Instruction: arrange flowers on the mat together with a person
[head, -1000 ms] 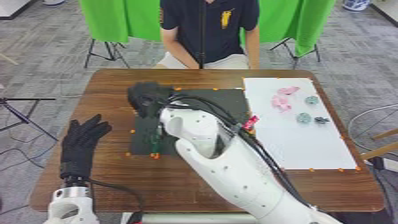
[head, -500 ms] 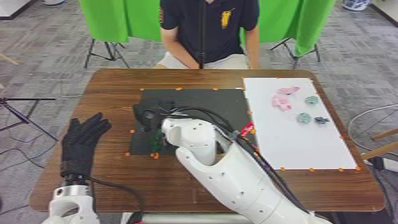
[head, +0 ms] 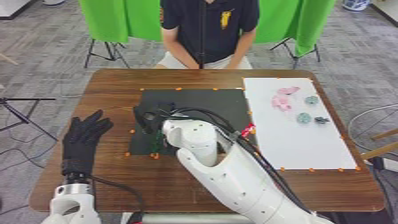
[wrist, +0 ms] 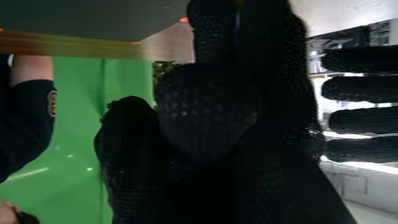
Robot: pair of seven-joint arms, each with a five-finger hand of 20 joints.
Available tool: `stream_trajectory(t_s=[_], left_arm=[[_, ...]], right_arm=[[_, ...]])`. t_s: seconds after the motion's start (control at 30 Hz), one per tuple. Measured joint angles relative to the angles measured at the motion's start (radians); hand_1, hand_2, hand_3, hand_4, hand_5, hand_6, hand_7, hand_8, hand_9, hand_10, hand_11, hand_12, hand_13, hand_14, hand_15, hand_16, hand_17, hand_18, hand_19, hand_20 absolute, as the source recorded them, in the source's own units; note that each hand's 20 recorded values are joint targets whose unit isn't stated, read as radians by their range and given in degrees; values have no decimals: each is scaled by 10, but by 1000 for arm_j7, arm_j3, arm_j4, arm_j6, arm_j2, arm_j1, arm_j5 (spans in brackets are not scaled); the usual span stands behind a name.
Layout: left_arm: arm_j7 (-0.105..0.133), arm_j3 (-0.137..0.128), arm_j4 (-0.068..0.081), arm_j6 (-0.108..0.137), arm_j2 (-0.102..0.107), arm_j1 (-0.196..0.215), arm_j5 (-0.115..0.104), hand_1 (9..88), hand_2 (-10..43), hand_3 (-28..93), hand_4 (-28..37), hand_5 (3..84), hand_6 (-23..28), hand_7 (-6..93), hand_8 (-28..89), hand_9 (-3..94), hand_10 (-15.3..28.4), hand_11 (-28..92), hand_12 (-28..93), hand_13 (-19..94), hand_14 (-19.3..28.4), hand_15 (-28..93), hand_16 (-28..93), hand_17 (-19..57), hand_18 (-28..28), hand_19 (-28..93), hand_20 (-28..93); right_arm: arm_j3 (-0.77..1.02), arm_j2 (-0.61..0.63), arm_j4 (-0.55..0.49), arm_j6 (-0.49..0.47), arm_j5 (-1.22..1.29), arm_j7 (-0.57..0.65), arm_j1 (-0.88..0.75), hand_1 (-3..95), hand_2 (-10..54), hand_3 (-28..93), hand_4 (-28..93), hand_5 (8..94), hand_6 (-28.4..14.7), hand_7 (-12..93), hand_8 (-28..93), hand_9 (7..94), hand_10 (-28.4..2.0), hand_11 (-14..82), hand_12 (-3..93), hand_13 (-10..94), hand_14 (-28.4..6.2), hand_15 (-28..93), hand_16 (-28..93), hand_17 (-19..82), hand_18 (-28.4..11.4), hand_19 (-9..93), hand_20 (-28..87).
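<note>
green curtain [head: 298, 25], black stand [head: 27, 99] at left, gray floor [head: 40, 60]

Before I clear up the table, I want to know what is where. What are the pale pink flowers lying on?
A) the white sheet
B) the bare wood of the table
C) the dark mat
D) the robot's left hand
A: the pale pink flowers lie on the white sheet, near the grey-green pieces.
</note>
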Motion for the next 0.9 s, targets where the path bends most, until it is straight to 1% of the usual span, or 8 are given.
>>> stream_trajectory(t_s=[0.13, 0.2, 0.3, 0.53, 0.63, 0.7, 0.77, 0.9], left_arm=[[-1, 0, 0, -2, 0, 0, 0, 157, 184, 632, -283, 492, 91, 61, -33, 467, 223, 132, 144, 357, 216, 170, 7, 53, 126, 108, 152], [-1, 0, 0, -3, 0, 0, 0, 160, 172, 629, -283, 475, 67, 77, -37, 470, 183, 137, 142, 369, 200, 151, 2, 55, 125, 104, 151], [-3, 0, 0, -4, 0, -1, 1, 162, 160, 624, -283, 451, 28, 113, -55, 473, 128, 140, 133, 386, 164, 117, 9, 63, 121, 83, 150], [-7, 0, 0, -6, 0, -3, 1, 160, 147, 633, -283, 451, 37, 114, -66, 472, 137, 143, 131, 385, 170, 114, 14, 68, 120, 71, 158], [-8, 0, 0, -6, 0, -3, 2, 164, 137, 628, -283, 436, 6, 148, -75, 479, 94, 145, 127, 385, 145, 114, 10, 68, 120, 68, 159], [-9, 0, 0, -6, 0, -3, 2, 162, 133, 631, -283, 434, 5, 158, -85, 479, 96, 147, 125, 384, 142, 115, 7, 70, 119, 63, 160], [-10, 0, -1, -6, 0, -2, 2, 164, 125, 638, -283, 434, -1, 170, -86, 483, 94, 152, 124, 384, 139, 116, 6, 71, 119, 60, 160], [-10, 0, -1, -6, -2, -2, 2, 163, 120, 653, -283, 453, 28, 145, -79, 480, 128, 158, 126, 383, 159, 115, 10, 68, 119, 57, 165]], right_arm=[[-3, 5, -7, -2, 9, 0, 0, 834, -95, -130, 177, 729, 37, 177, -28, 928, -84, 82, 246, 937, 9, 563, 207, 717, -81, 932, 379], [-3, 6, -9, -2, 11, 0, 0, 857, -95, -257, 283, 734, 38, 174, -25, 926, -89, 96, 235, 937, 7, 563, 207, 716, -82, 932, 379], [-3, 7, -9, -2, 13, -1, 0, 831, -95, -282, 327, 748, 42, 145, -59, 929, -100, 119, 217, 937, -2, 573, 200, 716, -84, 932, 381], [-9, 18, -17, -2, 31, 0, 1, 801, -95, -283, 367, 710, 46, 151, -118, 924, -104, 143, 191, 937, -4, 573, 197, 715, -87, 932, 386], [-13, 25, -23, -2, 42, 1, 4, 726, -95, -283, 616, 724, 47, 144, -116, 927, -110, 159, 160, 937, -6, 575, 195, 716, -89, 932, 386], [-15, 28, -25, -2, 48, 1, 7, 722, -95, -283, 620, 730, 48, 141, -115, 930, -111, 157, 160, 937, -8, 578, 193, 717, -90, 932, 388], [-15, 31, -27, -1, 53, 1, 11, 675, -95, -283, 731, 735, 47, 138, -115, 934, -112, 155, 164, 937, -8, 579, 193, 718, -90, 932, 385], [-10, 44, -48, 9, 103, 18, 18, 675, -95, -281, 597, 713, 44, 142, -119, 934, -108, 155, 167, 937, -4, 575, 194, 721, -84, 932, 374]])
